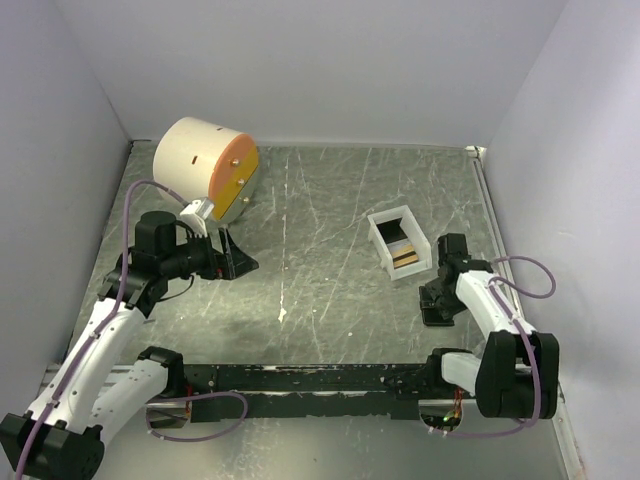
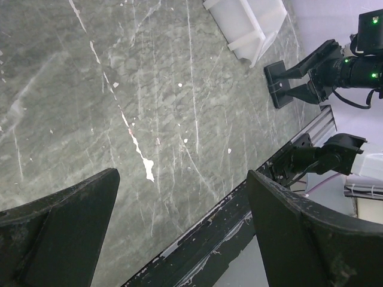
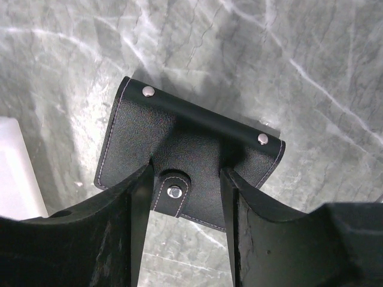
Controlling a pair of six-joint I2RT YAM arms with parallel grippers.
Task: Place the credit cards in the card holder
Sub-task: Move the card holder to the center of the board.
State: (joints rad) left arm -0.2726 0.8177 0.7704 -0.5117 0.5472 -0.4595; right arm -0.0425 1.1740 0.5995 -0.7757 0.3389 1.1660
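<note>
The black card holder [image 3: 191,128] lies shut on the grey table, its snap tab facing my right gripper [image 3: 184,179]. That gripper is open, one finger on each side of the tab, tips over the holder's face; I cannot tell whether they touch it. In the top view the right gripper [image 1: 441,296] covers most of the holder [image 1: 436,317]. An orange-tan credit card [image 1: 405,258] lies in the white tray [image 1: 385,218]. My left gripper [image 1: 240,262] is open and empty, held above the table at the left, also in the left wrist view [image 2: 182,197].
A big cream cylinder [image 1: 195,160] with an orange face lies at the back left. The black rail [image 1: 320,378] runs along the near edge. White walls close in the table on three sides. The tray [image 2: 248,21] and holder [image 2: 280,84] show far off in the left wrist view.
</note>
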